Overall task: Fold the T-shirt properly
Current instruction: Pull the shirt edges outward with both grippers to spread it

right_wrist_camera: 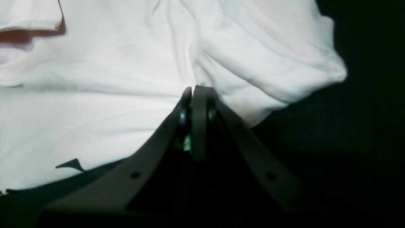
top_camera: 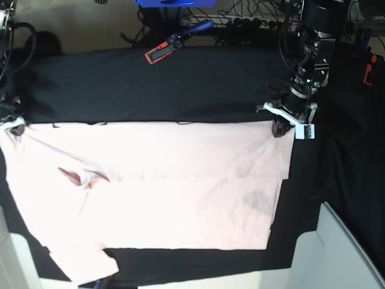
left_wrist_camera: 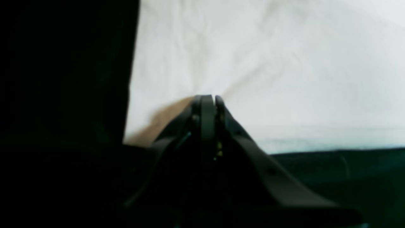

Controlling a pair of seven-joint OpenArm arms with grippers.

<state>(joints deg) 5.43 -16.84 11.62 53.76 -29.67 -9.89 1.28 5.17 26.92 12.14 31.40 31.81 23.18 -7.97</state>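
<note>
Near edge: a pale panel (top_camera: 355, 253) stands at the right front corner, and a light strip runs along the front of the table.
Cloth: a black cloth (top_camera: 150, 84) covers the table; bare black shows behind the shirt and down its right side.
T-shirt: the pale pink T-shirt (top_camera: 180, 192) lies across the middle of the cloth with its far part folded over, plain side up, collar end toward the left of the base view and hem toward the right. A faint dark patch shows through the fabric near the hem.
Collar: the neck opening (top_camera: 78, 176) sits on the left part of the shirt and shows a reddish inner edge.
Near sleeve: one sleeve (top_camera: 84, 262) points toward the front edge at the lower left.
Left gripper: the left gripper (top_camera: 283, 128) is at the shirt's far right corner, by the hem. Its own camera shows the jaws pressed together with pale fabric right at the tips; it appears to pinch the shirt's edge there, though the blur hides the contact itself.
Right gripper: the right gripper (right_wrist_camera: 197, 90) is at the far left corner, mostly cut off by the edge of the base view. Its own camera shows the jaws closed and touching, with the tips at a fold of the far sleeve (right_wrist_camera: 269, 63), and it looks to be gripping that fabric.
Far side: an orange and blue clamp (top_camera: 174, 41) lies on the back edge of the table, well apart from the shirt, with cables behind it.
</note>
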